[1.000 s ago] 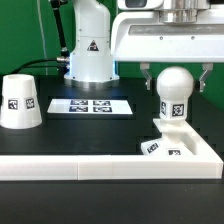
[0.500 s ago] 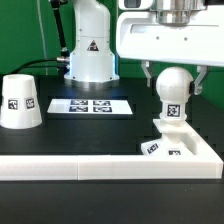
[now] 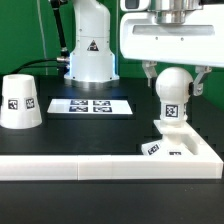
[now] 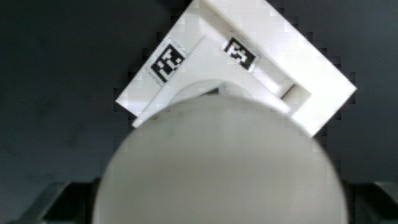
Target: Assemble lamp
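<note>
The white ball bulb (image 3: 175, 88) stands upright on the flat square base (image 3: 190, 150) at the exterior view's right, a tag on its neck. My gripper (image 3: 173, 76) comes down from above with a dark finger at each side of the ball and is open around the bulb. In the wrist view the bulb (image 4: 222, 150) fills the space between the fingers of my gripper (image 4: 217, 205), and the tagged base (image 4: 267, 65) lies beyond it. The cone shade (image 3: 20, 101) stands alone at the exterior view's left, narrow end up.
The long white L-shaped wall (image 3: 90, 166) runs along the front and around the base's right side. The marker board (image 3: 92, 104) lies flat in the middle. The arm's white pedestal (image 3: 90, 50) stands behind it.
The fingers stand a little farther out from the bulb's sides than a second ago. The bulb has turned on the base; the base and the shade have not moved.
</note>
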### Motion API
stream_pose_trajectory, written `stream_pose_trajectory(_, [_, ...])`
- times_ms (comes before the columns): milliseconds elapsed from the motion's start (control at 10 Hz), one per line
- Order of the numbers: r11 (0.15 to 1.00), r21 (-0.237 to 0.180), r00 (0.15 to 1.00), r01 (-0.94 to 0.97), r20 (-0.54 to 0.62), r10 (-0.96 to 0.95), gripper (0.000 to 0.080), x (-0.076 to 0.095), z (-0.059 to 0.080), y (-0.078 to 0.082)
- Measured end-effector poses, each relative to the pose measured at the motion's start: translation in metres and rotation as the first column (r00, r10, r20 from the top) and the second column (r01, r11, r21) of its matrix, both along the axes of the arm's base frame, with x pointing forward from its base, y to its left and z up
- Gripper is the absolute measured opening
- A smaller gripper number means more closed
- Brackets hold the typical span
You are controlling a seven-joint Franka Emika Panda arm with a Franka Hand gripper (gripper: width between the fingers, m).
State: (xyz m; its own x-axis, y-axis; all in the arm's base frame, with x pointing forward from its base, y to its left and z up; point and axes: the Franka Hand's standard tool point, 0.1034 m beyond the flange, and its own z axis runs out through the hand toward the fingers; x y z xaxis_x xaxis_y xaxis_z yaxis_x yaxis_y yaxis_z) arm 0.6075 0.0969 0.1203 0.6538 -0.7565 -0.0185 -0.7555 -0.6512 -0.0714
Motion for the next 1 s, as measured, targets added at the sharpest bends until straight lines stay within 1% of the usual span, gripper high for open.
stream_pose_trajectory(100, [0.999,-0.001,0.999,-0.046,0.006,0.046,0.0693,0.0005,0.0000,0.0010])
stream_pose_trajectory(200, [0.994,-0.005,0.994,-0.112,0.020,0.112,0.0693,0.0024,0.0004,0.0031])
stream_pose_trajectory(300, [0.977,-0.014,0.976,-0.211,0.045,0.211,0.0693,0.0053,0.0007,0.0037])
stream_pose_trajectory(400, [0.933,-0.032,0.931,-0.358,0.060,0.360,0.0698,0.0065,0.0009,0.0034])
stream_pose_trajectory(500, [0.887,-0.047,0.885,-0.459,0.068,0.461,0.0699,0.0070,0.0006,0.0032])
stream_pose_trajectory(700, [0.792,-0.070,0.789,-0.606,0.073,0.610,0.0699,0.0060,-0.0014,0.0017])
stream_pose_trajectory(900, [0.710,-0.086,0.706,-0.699,0.070,0.704,0.0699,0.0061,-0.0015,0.0013])
stream_pose_trajectory(1000, [0.650,-0.095,0.647,-0.754,0.067,0.760,0.0699,0.0061,-0.0015,0.0007])
